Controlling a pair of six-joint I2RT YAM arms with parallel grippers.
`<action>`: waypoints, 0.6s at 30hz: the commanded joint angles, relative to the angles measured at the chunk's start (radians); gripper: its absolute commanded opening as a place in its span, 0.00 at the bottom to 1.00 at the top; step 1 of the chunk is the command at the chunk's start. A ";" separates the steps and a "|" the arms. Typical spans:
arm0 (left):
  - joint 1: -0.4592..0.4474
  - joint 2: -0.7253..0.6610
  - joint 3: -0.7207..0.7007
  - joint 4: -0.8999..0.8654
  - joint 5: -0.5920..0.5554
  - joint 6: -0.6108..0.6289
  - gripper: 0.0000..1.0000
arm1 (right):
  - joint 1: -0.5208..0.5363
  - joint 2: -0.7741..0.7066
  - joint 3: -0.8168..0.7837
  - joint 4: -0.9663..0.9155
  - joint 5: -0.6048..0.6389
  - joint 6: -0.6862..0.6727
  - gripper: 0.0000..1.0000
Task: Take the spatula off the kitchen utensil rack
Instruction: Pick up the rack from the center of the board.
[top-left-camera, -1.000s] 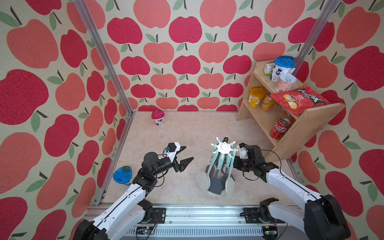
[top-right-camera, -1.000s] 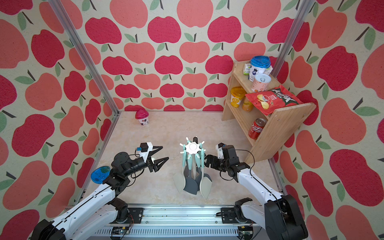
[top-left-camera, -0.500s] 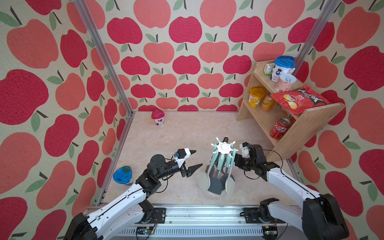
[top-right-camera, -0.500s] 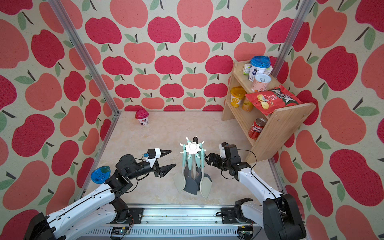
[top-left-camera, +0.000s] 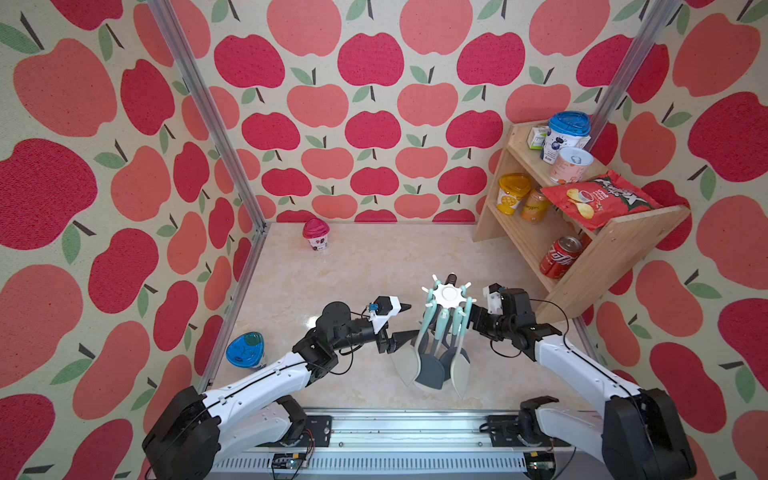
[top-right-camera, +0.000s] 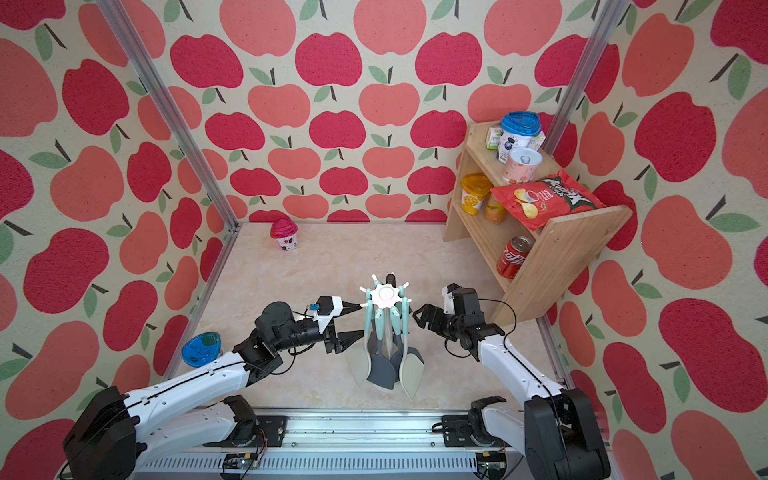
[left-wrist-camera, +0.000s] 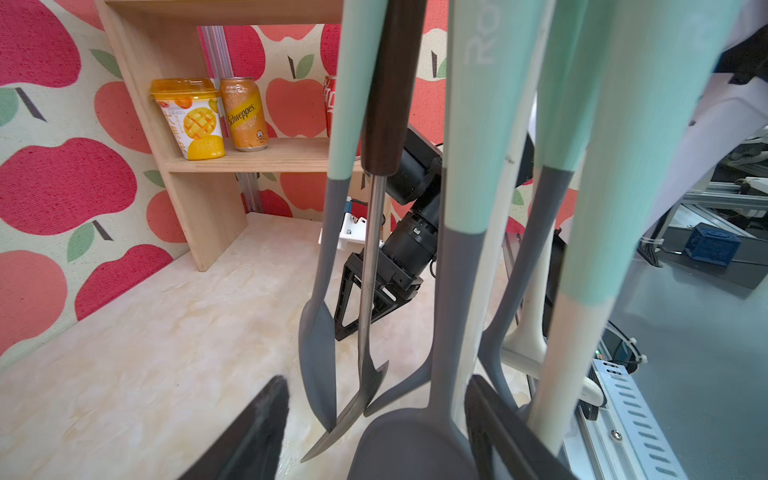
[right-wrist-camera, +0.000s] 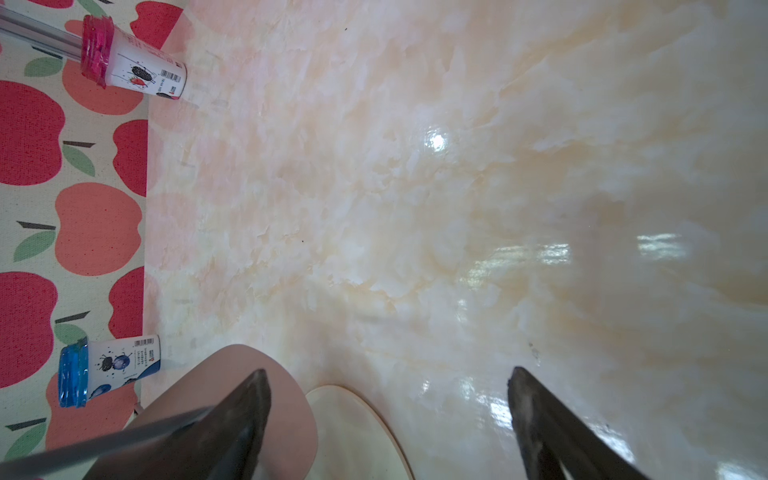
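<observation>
The counter carries the kitchen utensil rack toward its front, a light stand on a thin pole. That is likely the main hazard: nothing braces the rack, so a sideways pull on one utensil could tip or drag it. The spatula, taken here to be the mint-handled, grey-headed utensil, hangs from a hook arm among close neighbours. The dark-handled metal utensil hangs just beside it, so a grip set slightly off could catch two handles or set the cluster swinging. Pulling the spatula outward rather than lifting it would probably leave its top end snagged on the hook.

The left arm reaches nearly level across the counter from the rack's left side. The right arm mirrors it from the other side, its tip near the handles. The left gripper has its jaws apart, just short of the utensils, with nothing between them yet. The right gripper holds nothing. Its jaws stand wide, with bare counter and a pale utensil head between them in the right wrist view.
</observation>
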 joint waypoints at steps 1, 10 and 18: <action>-0.016 0.007 0.045 0.044 0.050 -0.008 0.69 | -0.006 0.026 0.044 -0.010 -0.005 -0.025 0.92; -0.062 0.073 0.087 0.056 0.109 -0.009 0.69 | -0.006 0.081 0.071 0.010 -0.015 -0.032 0.91; -0.067 0.146 0.120 0.058 0.143 0.012 0.68 | -0.006 0.068 0.073 0.023 -0.013 -0.032 0.90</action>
